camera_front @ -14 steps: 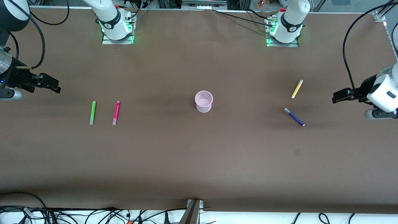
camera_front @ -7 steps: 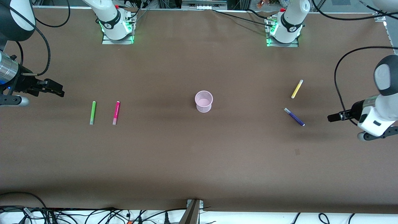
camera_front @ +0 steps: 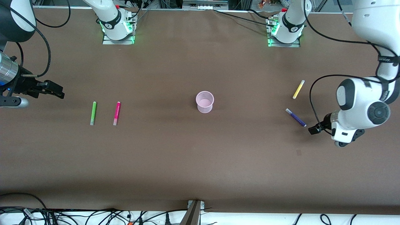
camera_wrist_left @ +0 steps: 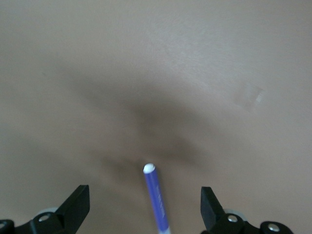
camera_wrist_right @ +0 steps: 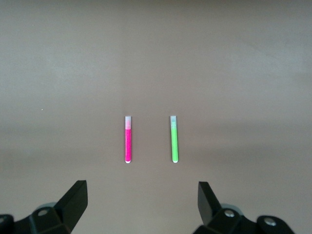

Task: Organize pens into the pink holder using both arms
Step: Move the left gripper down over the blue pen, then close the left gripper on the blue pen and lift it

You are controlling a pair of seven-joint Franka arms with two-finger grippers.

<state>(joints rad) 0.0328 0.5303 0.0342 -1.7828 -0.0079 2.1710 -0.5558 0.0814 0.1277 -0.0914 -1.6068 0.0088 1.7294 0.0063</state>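
The surface (camera_front: 175,162) is a matte brown sheet, flat and uniform, with a faint pale patch near the left arm's end. The pink holder (camera_front: 205,101) stands upright at mid-surface, a small round cup with a mesh-like wall and slightly flared rim, well apart from both claws and with bare surface all around it. The left claw (camera_front: 312,130) is over the surface just beside the whitish tip of the purple pen (camera_front: 295,117); its fingers (camera_wrist_left: 73,210) are spread wide, and in the left wrist view the pen (camera_wrist_left: 156,199) lies lengthwise between them, untouched, a slim round stick. The yellow pen (camera_front: 298,89) lies near the purple one, farther from the front camera, the two apart. The right claw (camera_front: 56,91) hovers at the right arm's end of the surface, fingers (camera_wrist_right: 72,202) likewise spread and holding nothing. The green pen (camera_front: 93,113) and magenta pen (camera_front: 117,113) lie ahead of it, parallel, side by side with a clear gap between them; both are thin sticks with pale ends.
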